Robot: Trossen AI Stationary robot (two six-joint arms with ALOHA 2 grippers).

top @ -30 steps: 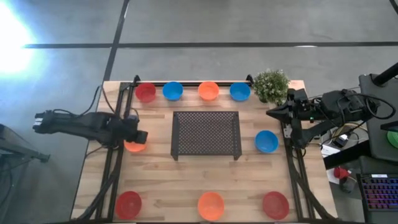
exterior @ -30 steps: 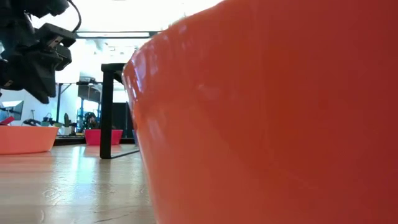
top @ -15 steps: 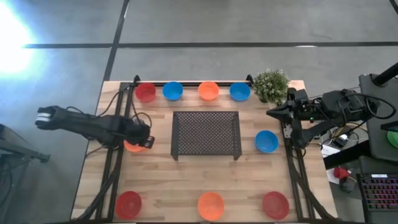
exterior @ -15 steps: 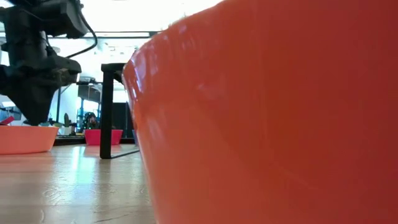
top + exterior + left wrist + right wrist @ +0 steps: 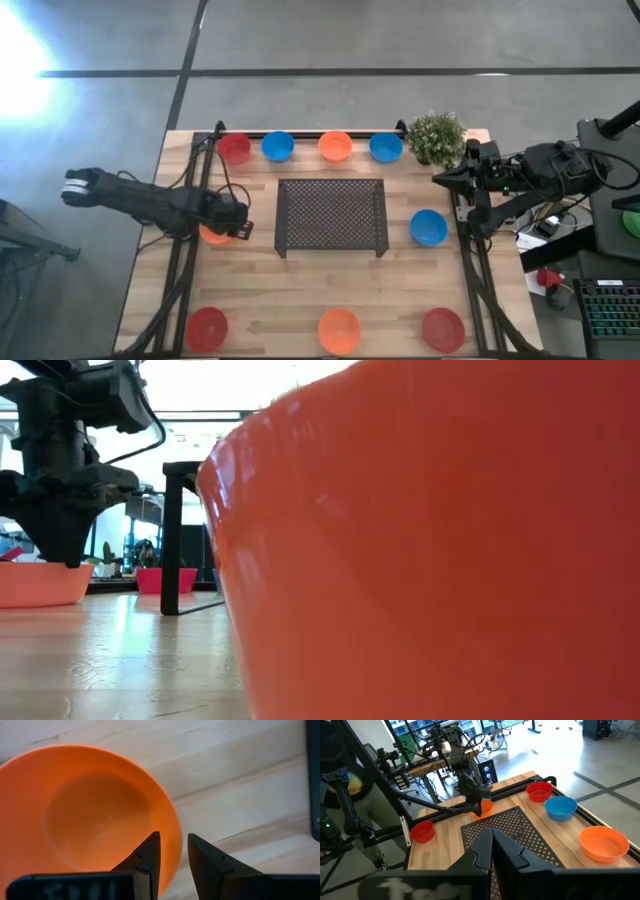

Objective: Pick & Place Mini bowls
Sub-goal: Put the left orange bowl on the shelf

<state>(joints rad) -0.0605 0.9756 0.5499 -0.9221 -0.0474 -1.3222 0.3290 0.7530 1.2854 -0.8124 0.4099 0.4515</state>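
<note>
1. From above: the left gripper [image 5: 237, 228] sits over the near-rack edge of an orange bowl [image 5: 212, 236], which lies on the table [image 5: 400, 300] just beside the mesh rack [image 5: 332, 216]. The right gripper [image 5: 440, 180] waits at the table's far side, well away from this bowl, near a plant [image 5: 436, 136] and a blue bowl [image 5: 428, 227]. Other bowls line the two long edges.

2. From table height: a second orange bowl [image 5: 440, 550] fills most of the picture. Beyond it the left gripper [image 5: 58, 545] hangs point-down, its tips at the rim of the orange bowl [image 5: 35, 582]. That bowl sits upright, mouth up.

3. From the left wrist: the jaws are partly open and straddle the bowl's rim, one fingertip [image 5: 150, 851] inside the orange bowl [image 5: 85, 815], the other outside over bare wood. Nothing is clamped yet. The bowl is round, so it has no long axis; its opening faces up toward the gripper.

4. From the right wrist: the right gripper [image 5: 492, 840] is shut and holds nothing. The left arm shows far off over the orange bowl [image 5: 484, 808].

5. Risks, as I judge them: the thin, sloped rim could slip out as the jaws close, or the bowl could tip or slide toward the rack if the outer finger presses on the wood or pushes sideways.
</note>
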